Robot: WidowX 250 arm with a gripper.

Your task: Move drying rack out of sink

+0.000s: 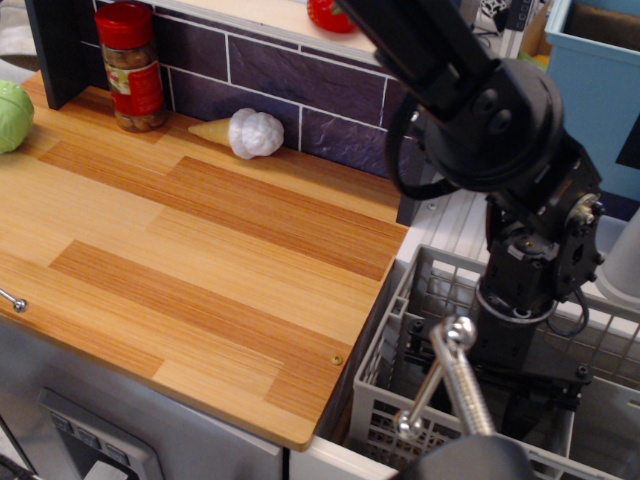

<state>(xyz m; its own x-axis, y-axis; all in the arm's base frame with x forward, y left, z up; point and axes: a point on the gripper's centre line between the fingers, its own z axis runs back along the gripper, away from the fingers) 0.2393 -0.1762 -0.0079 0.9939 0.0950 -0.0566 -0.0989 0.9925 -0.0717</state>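
Note:
The drying rack [392, 395], a light-grey lattice basket with inner dividers, sits in the sink at the lower right. Only the sink's white front rim [335, 464] shows. The chrome ball-tipped faucet [456, 372] rises in front of the rack. My black gripper [488, 388] points straight down and reaches into the rack's middle compartments. Its fingers [414, 343] stand wide apart and hold nothing. The fingertips are partly hidden behind the faucet and the rack walls.
A wooden countertop [200, 250] lies left of the sink. At its back stand a red-lidded jar [132, 70], a toy ice-cream cone [245, 132] and a green cabbage [12, 115]. Behind the rack are a white ribbed drainboard [462, 225], a blue box [590, 90] and a pale cup [625, 262].

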